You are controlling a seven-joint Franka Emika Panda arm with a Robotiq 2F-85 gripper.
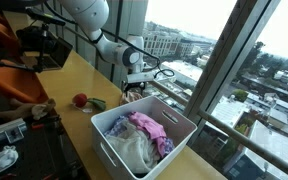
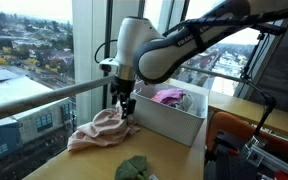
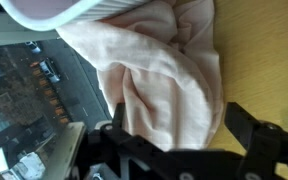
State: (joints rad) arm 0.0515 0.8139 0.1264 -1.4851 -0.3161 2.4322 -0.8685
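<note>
WINDOW-SIDE SORTING: A Franka arm's end effector [image 2: 127,107] hangs fingers-down over a pale pink cloth [image 2: 101,131] heaped on the wooden counter [image 2: 79,165] beside tall windows, as seen in an exterior view. The wrist view shows its 2 fingers [image 3: 115,128] spread wide apart with nothing clamped, the pink folds lying between and below them. Whether the tips touch the fabric cannot be told. The cloth sits on the counter just beside the end wall of a white bin [image 2: 174,125], on the window side. More garments lie in the bin, with a magenta piece [image 2: 169,97] on top. The green leaves of an artificial flower lie on the counter near the pink cloth. In an exterior view, a red object [image 1: 80,100] rests on the counter, apart from the bin. City rooftops [image 2: 24,55] fill the glass behind.
</note>
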